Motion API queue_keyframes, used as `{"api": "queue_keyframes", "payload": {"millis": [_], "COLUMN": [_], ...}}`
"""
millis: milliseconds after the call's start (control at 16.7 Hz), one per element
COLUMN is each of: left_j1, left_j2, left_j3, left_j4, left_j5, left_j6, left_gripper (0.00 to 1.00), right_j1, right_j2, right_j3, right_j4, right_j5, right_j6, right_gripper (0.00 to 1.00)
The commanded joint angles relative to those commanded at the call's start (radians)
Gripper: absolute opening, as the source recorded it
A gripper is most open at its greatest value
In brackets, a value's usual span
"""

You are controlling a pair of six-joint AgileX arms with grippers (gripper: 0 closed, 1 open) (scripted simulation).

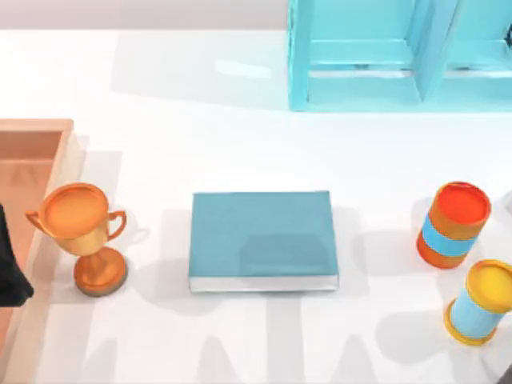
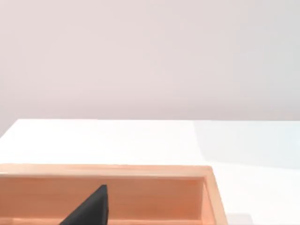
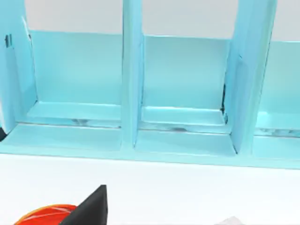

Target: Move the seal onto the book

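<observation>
Here, left tool over wooden tray — book bare

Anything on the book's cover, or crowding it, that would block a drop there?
Nothing visible does. The book has a bare cover; the trophy stands apart at its left, the orange cylinder apart at its right.

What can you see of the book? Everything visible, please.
The book is a flat rectangular hardback with a plain teal-blue cover and a strip of white page edges along its near side. It is closed and lies flat on the white table, near the middle, long side across the top view. Nothing rests on it and nothing touches it; only a soft shadow falls on part of the cover. The trophy stands apart at its left, an orange cylinder apart at its right.
</observation>
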Motion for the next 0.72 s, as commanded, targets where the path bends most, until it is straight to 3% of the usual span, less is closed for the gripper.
{"api": "queue_keyframes", "payload": {"millis": [180, 720], "left_j1": [0.0, -0.001], "left_j2": [0.0, 0.063], "left_j3": [0.0, 0.062], "left_j4": [0.0, -0.057], "left_j5": [0.0, 0.012], "left_j6": [0.0, 0.018], "left_gripper": [1.0, 1.0], "right_j1": [-0.07, -0.073], "right_j2": [-0.067, -0.069], "right_j3": [-0.011, -0.012], "right_j4": [-0.009, -0.009], "right_j5": [-0.036, -0.038], "right_j6": [0.028, 0.029], "right_gripper": [1.0, 1.0]}}
